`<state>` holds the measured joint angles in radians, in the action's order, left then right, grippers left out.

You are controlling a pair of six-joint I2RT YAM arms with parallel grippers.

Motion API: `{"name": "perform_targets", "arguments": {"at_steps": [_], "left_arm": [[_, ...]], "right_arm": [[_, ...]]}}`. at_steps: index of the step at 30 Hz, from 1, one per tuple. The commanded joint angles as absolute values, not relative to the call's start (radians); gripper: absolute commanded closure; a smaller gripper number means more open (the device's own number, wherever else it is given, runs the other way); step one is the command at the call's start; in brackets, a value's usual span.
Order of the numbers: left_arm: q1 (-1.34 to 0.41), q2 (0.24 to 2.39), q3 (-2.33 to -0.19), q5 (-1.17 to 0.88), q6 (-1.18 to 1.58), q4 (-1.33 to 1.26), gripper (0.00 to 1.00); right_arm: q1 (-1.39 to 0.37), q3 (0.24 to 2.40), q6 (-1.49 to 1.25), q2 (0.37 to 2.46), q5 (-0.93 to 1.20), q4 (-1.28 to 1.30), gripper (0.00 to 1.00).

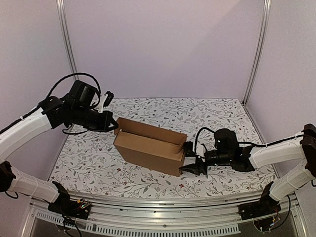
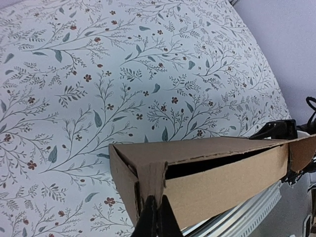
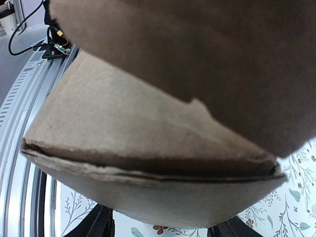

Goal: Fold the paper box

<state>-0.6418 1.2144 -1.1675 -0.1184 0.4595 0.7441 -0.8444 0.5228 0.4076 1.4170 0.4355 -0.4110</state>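
Paper box (image 1: 150, 145), single and plain brown, has left fingers (image 2: 148, 223) clamped on one end, right fingers (image 3: 100, 226) apart at the other.

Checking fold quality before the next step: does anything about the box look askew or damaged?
The paper box lies skewed across the table, and its top flap gapes along the perforated crease, leaving a dark slit instead of sitting flush. No tears or crushing show.

We see a robotics lab cell: lilac panels (image 1: 163, 44) in aluminium posts (image 1: 66, 39) enclose a floral-clothed table (image 1: 222, 111), two robot arms (image 1: 27, 129) mounted at the frame's bottom.
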Motion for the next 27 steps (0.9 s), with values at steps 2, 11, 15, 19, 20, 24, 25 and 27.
{"name": "perform_targets", "arguments": {"at_steps": [2, 11, 15, 19, 20, 24, 25, 27], "left_arm": [[-0.665, 1.170, -1.083, -0.108, 0.452, 0.746, 1.00], [-0.665, 1.114, -0.982, -0.067, 0.468, 0.720, 1.00], [-0.666, 1.103, -0.951, -0.069, 0.481, 0.706, 1.00], [-0.667, 1.086, -0.920, -0.067, 0.486, 0.697, 1.00], [-0.667, 1.081, -0.913, -0.067, 0.486, 0.693, 1.00], [-0.676, 1.061, -0.883, -0.057, 0.488, 0.687, 1.00], [-0.678, 1.057, -0.875, -0.052, 0.490, 0.687, 1.00], [-0.683, 1.051, -0.857, -0.046, 0.496, 0.680, 1.00]], "right_arm": [[-0.851, 0.531, 0.396, 1.445, 0.397, -0.363, 0.68], [-0.849, 0.549, 0.366, 1.462, 0.408, -0.366, 0.68], [-0.849, 0.554, 0.358, 1.460, 0.402, -0.366, 0.68], [-0.843, 0.560, 0.346, 1.458, 0.394, -0.366, 0.68], [-0.841, 0.561, 0.342, 1.458, 0.391, -0.366, 0.68], [-0.834, 0.567, 0.326, 1.459, 0.383, -0.367, 0.68], [-0.833, 0.569, 0.323, 1.459, 0.383, -0.368, 0.68], [-0.831, 0.572, 0.313, 1.459, 0.386, -0.368, 0.68]]}}
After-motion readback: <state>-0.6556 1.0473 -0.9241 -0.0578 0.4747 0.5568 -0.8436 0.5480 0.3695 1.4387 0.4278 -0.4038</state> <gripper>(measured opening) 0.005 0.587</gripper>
